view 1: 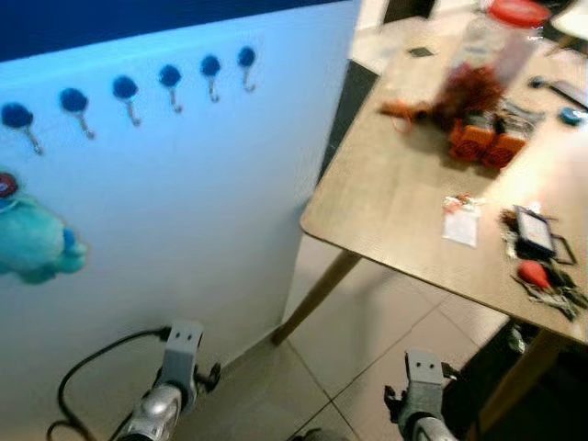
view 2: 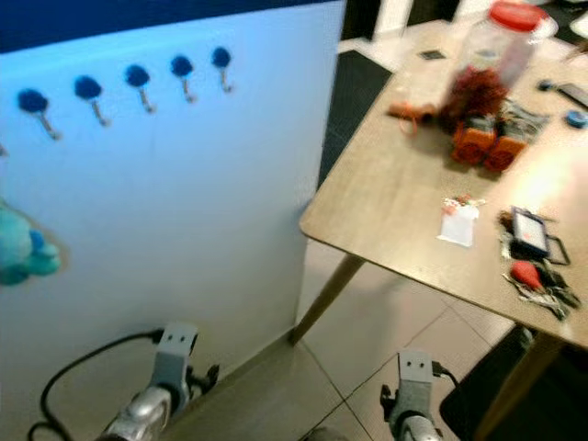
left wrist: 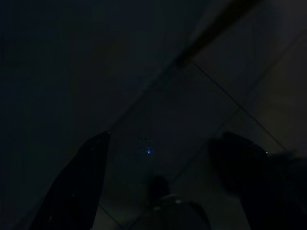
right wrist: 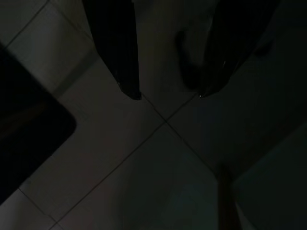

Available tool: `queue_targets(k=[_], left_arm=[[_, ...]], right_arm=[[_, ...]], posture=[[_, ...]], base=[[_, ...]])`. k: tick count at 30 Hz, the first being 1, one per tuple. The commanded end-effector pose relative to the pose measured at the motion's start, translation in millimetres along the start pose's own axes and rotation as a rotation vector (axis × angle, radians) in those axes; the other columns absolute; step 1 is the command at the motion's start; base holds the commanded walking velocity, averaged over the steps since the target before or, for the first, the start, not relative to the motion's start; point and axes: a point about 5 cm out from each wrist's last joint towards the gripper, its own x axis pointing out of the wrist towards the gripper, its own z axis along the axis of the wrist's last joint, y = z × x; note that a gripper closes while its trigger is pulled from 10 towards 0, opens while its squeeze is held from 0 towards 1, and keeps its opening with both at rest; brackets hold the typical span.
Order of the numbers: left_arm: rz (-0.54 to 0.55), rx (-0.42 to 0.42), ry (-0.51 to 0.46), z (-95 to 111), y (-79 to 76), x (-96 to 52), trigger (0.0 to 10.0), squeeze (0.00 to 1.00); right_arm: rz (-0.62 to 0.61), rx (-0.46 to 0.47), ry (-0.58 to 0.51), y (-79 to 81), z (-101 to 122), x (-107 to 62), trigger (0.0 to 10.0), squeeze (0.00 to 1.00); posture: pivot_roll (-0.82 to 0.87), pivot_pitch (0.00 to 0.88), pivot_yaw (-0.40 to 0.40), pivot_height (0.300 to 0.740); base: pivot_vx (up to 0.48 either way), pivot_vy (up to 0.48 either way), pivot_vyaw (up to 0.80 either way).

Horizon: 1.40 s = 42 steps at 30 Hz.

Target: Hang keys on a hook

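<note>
Head views: a bunch of keys (view 1: 544, 280) with a red fob lies near the wooden table's (view 1: 395, 197) front edge, toward its right end. A row of blue hooks (view 1: 169, 83) crosses the white panel (view 1: 184, 230).

Left wrist view: left gripper (left wrist: 163, 163), fingers apart, over dim floor tiles (left wrist: 216, 105).

Right wrist view: right gripper (right wrist: 168, 93), fingers apart, above tiles.

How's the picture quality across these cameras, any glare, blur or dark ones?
Left eye view: soft and slightly blurred, glare washing out the far right of the table, blue cast on the white panel. Right eye view: the same. Left wrist view: very dark, the open left gripper barely made out. Right wrist view: dim, right gripper open over floor tiles.
</note>
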Motion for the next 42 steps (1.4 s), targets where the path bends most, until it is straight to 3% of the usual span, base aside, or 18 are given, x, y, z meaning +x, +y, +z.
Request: queue_targets(k=[1,12,22,35,42], left_arm=[[0.000,0.007,-0.002,2,0.0,0.5,10.0,0.00],[0.007,-0.013,-0.025,6,-1.8,1.8,10.0,0.00],[-0.001,-0.025,-0.039,10,-3.5,3.0,10.0,0.00],[-0.065,0.021,-0.041,17,-5.5,5.2,10.0,0.00],[-0.069,0.019,-0.035,18,-7.9,6.1,10.0,0.00]], right_arm=[[-0.010,-0.004,0.019,-4.7,-5,-2.1,10.0,0.00],[0.014,-0.035,0.012,-4.8,-2,-0.9,10.0,0.00],[0.039,-0.054,0.014,0.3,0,0.5,10.0,0.00],[0.028,-0.015,0.014,7.4,-5,-0.9,10.0,0.00],[0.020,-0.008,0.014,5.8,-6,-1.6,10.0,0.00]], posture=[[0.04,0.088,-0.028,0.740],[0.04,0.086,-0.034,0.740],[0.05,0.080,-0.025,0.740],[0.06,0.078,0.014,0.740],[0.05,0.078,0.011,0.740]], base=[[0.000,0.000,-0.80],[0.000,0.000,-0.80],[0.000,0.000,0.00],[0.000,0.000,0.00],[0.000,-0.426,0.00]])
